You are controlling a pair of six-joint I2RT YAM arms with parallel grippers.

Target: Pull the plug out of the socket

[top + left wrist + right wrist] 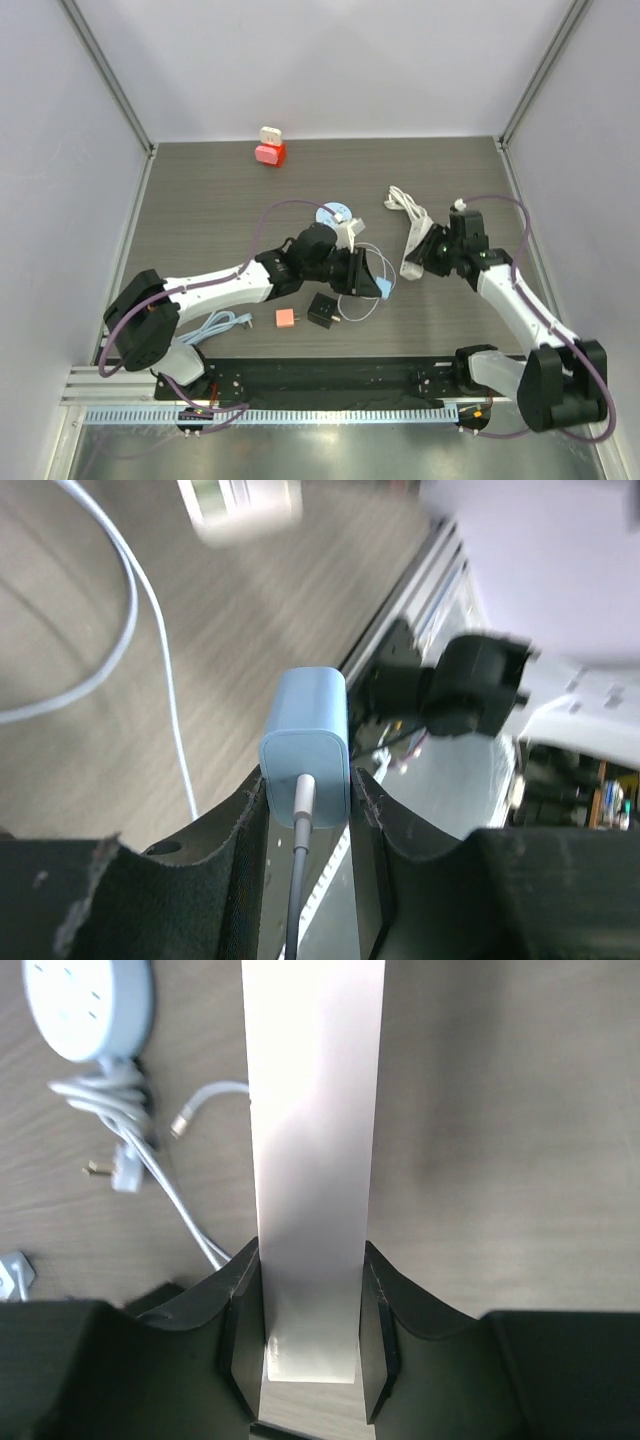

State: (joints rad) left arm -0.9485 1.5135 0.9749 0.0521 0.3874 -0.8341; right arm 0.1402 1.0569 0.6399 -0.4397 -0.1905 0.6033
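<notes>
We see the left arm (pixel 220 285) stretched low from its base at the near left corner of the tabletop (pixel 200 200) towards the middle, its wrist turned so the left gripper (pixel 378 283) points right. Its fingers (pixel 240 830) are clamped on the sides of the blue plug (pixel 305 745), which hangs above the middle of the tabletop with a white lead (pixel 300 830) running back out of it between the jaws. The right arm (pixel 515 300) rises from the near right corner and bends in towards the centre. The right gripper (pixel 425 252) is closed on the white socket strip (pixel 312 1160), with a pad (pixel 240 1300) pressed against each long edge. In the top view the plug sits just beside the near end of the strip, not touching it. A coiled white cable (pixel 400 200) lies beyond the strip. A black adapter (pixel 322 310) and an orange block (pixel 285 318) lie near the front edge.
</notes>
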